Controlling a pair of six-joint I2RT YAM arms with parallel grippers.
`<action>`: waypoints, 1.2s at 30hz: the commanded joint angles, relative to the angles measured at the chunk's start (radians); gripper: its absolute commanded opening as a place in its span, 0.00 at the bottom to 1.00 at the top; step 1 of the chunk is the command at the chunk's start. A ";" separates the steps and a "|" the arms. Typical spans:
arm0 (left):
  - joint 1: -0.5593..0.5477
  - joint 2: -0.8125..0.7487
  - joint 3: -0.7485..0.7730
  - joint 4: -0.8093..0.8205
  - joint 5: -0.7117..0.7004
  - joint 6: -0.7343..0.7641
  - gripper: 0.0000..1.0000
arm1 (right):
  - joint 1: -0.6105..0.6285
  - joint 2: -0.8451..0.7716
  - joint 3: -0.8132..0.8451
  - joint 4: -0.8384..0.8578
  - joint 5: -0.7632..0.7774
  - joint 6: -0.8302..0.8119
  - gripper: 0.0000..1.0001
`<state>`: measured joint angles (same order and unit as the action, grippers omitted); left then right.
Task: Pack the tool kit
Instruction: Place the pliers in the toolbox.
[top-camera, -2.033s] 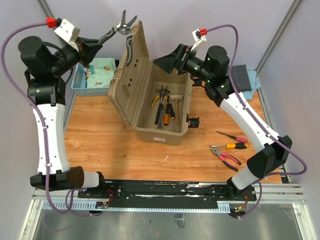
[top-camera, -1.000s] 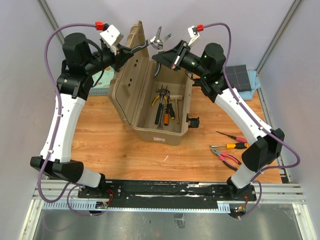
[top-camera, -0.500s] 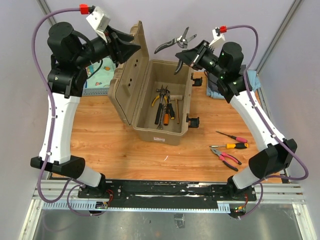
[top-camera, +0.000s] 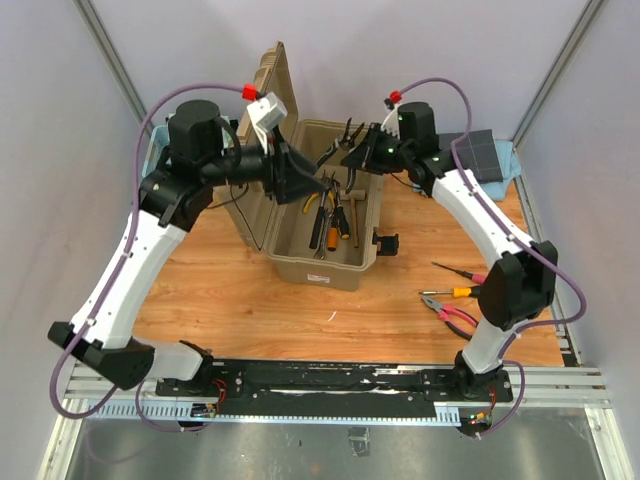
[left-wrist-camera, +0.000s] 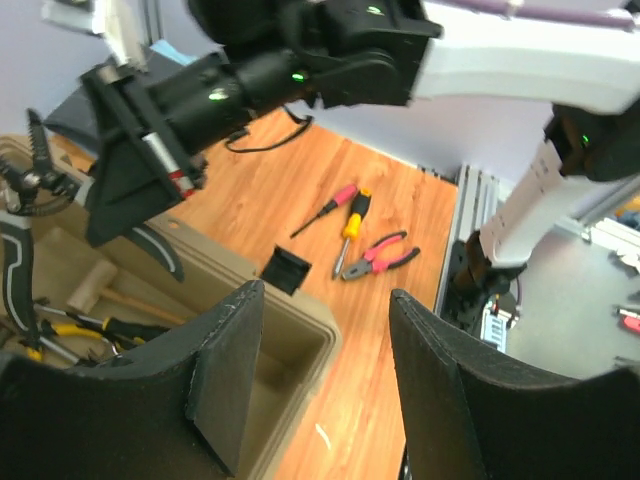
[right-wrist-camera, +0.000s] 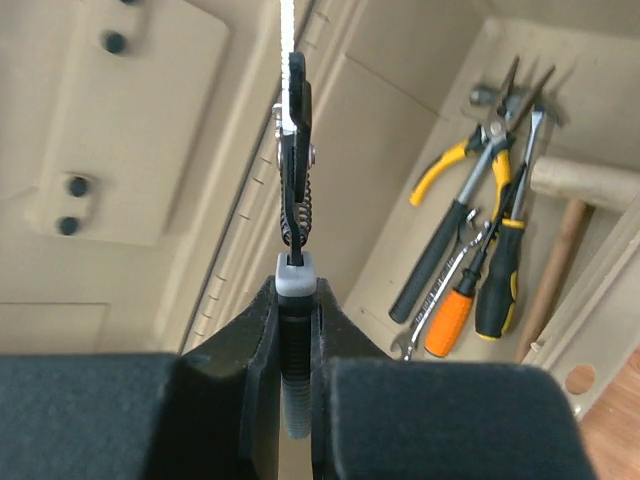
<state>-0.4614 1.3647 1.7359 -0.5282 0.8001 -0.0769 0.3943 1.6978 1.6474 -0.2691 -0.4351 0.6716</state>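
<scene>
The tan toolbox (top-camera: 320, 262) stands open at mid-table, its lid (top-camera: 262, 100) upright on the left. Inside lie yellow-handled pliers (right-wrist-camera: 455, 165), an orange screwdriver (right-wrist-camera: 452, 315), a black-and-yellow screwdriver (right-wrist-camera: 500, 280) and a wooden-handled hammer (right-wrist-camera: 585, 190). My right gripper (right-wrist-camera: 298, 290) is shut on the handle of black spring cutters (right-wrist-camera: 296, 140), which hang over the box's back part (top-camera: 349, 135). My left gripper (left-wrist-camera: 325, 300) is open and empty above the box's left side. Two screwdrivers (top-camera: 465, 272) (top-camera: 470, 291) and red pliers (top-camera: 452, 314) lie on the table to the right.
A folded dark grey cloth (top-camera: 478, 150) sits at the back right, behind the right arm. A black latch (top-camera: 385, 243) sticks out from the box's right side. Both arms cross over the box's open top, close to each other.
The left gripper has opened and let go of the cutters, which the right gripper now holds. Both arms have come down over the open box.
</scene>
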 joint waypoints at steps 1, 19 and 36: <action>-0.041 -0.125 -0.078 -0.058 -0.064 0.093 0.57 | 0.050 0.075 0.078 -0.072 0.015 -0.066 0.01; 0.048 -0.222 -0.001 -0.070 -0.524 0.102 0.57 | 0.109 0.446 0.339 -0.405 0.065 -0.167 0.01; 0.238 -0.252 0.048 -0.050 -0.566 0.047 0.63 | 0.108 0.350 0.325 -0.327 0.052 -0.262 0.82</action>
<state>-0.2634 1.1309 1.7416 -0.6102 0.2615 -0.0277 0.4950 2.1921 1.9869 -0.6743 -0.3840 0.4805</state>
